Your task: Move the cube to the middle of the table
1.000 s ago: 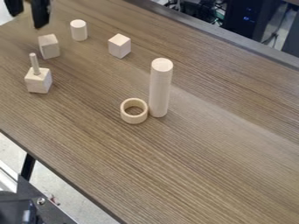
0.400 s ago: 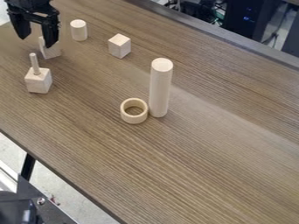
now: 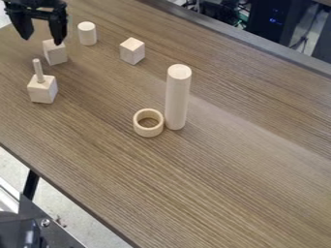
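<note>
At the lower left corner of the frame sat some dark equipment (image 3: 19, 232), with a table leg (image 3: 31, 184) just above it. The wooden table (image 3: 226, 184) ran across most of the frame. Near its centre, a wooden ring (image 3: 148, 133) lay beside a tall upright cylinder (image 3: 177, 99). At the left stood a block (image 3: 42, 91) with a peg (image 3: 38, 70) upright on top. Behind that, one plain cube (image 3: 56, 54) sat at the upper left and another cube (image 3: 132, 52) stood to its right, left of top centre. A short cylinder (image 3: 87, 35) stood upright between and beyond them. The black gripper (image 3: 42, 40) hung at the upper left, its fingers wide apart, one tip by the left cube's top; contact was impossible to tell.
</note>
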You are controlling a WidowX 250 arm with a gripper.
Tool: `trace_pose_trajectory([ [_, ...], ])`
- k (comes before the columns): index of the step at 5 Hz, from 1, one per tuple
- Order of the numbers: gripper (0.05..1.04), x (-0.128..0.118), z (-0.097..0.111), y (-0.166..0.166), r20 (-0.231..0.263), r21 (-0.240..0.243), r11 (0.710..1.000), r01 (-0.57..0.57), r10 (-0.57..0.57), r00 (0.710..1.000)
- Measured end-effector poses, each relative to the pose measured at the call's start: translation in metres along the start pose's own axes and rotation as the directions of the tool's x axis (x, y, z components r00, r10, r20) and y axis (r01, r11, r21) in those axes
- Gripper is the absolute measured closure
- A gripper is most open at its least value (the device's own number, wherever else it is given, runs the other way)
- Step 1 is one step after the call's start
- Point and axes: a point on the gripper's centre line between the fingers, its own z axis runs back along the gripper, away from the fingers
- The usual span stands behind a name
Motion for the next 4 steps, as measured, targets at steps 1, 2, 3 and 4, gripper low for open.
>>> trace_pose_trajectory([
  [1, 0.083, 0.0017, 0.0009, -0.0038, 0.011, -0.041, 0.992, -0.119, 0.119, 0.993],
  [2, 0.083, 0.0026, 0.0012, -0.0076, 0.005, -0.071, 0.965, -0.251, 0.252, 0.968],
  [3, 0.083, 0.0066, 0.0059, -0.0059, 0.010, -0.067, 0.954, -0.291, 0.292, 0.956],
  [4, 0.083, 0.0048, -0.0013, -0.0006, -0.025, -0.015, 0.967, -0.255, 0.255, 0.967],
])
